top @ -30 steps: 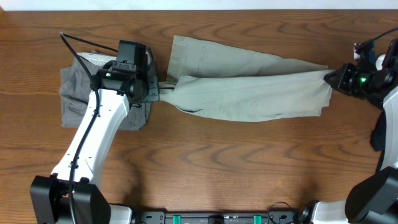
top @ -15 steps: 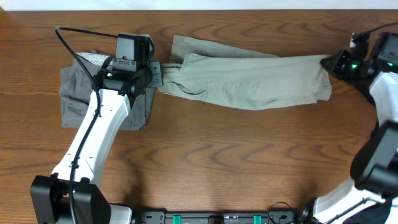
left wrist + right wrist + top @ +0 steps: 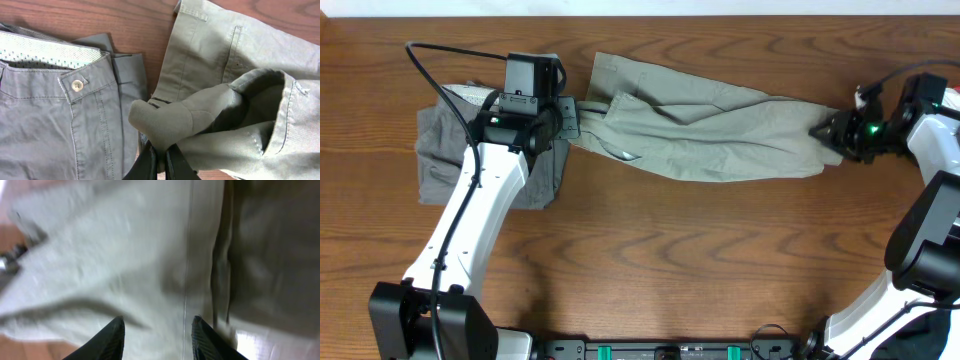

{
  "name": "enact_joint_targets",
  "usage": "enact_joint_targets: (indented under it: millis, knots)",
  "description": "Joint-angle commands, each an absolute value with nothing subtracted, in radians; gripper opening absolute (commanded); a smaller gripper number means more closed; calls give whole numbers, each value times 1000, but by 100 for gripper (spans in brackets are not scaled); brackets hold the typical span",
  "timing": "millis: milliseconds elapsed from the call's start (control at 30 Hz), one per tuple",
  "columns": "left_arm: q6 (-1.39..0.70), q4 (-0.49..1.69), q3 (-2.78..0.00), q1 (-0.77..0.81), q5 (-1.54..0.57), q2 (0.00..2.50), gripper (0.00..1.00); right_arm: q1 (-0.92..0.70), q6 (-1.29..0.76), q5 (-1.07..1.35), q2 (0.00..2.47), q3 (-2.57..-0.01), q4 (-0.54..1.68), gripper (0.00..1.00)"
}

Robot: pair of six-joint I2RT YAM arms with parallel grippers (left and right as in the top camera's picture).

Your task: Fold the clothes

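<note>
Spanning wooden worktop (image 3: 650, 260): light khaki shorts (image 3: 720, 135), rumpled, stretched lengthwise between both claws. Folded darker grey shorts (image 3: 440, 150), dotted waistband lining showing, at worktop's left end, partly beneath left arm, just beside khaki pair. At khaki pair's left end, left claw (image 3: 160, 159) clenched on bunched khaki edge. At right end, right claw (image 3: 156, 322) released, fingers (image 3: 112, 337) spread apart; khaki cloth lying just beyond tips.
</note>
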State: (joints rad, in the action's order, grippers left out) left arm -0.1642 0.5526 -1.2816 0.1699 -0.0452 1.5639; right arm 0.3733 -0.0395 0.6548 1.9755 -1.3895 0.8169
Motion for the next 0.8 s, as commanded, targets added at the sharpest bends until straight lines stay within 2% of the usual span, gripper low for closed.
enact_joint_targets:
  millis: [0,67,200,267,333,400,500,600,633,767]
  knots:
    - [-181,548,-1287,163,-49,1573,6,350,65,605,1949,-1383,866,41]
    - [-181,547,-1287,163,-64,1573,5,334,55,560,1949,-1374,872,42]
    - [-181,551,-1287,163,-67,1573,13,305,41,545,1949,-1337,870,48]
    - [-181,555,-1287,163,-67,1573,15,286,39,544,1949,-1311,862,59]
    - [-182,555,-1287,163,-68,1573,14,258,38,538,1949,-1280,846,66]
    - [-182,555,-1287,163,-68,1573,15,229,29,538,1949,-1248,815,59]
    - [-181,558,-1287,163,-68,1573,14,196,-7,562,1949,-1232,767,25]
    - [-181,567,-1287,163,-68,1573,14,189,-23,681,1946,-1252,731,6]
    - [-181,571,-1287,163,-68,1573,15,192,-36,724,1944,-1262,726,2]
    - [-181,582,-1287,163,-68,1573,15,218,-64,866,1931,-1311,706,1]
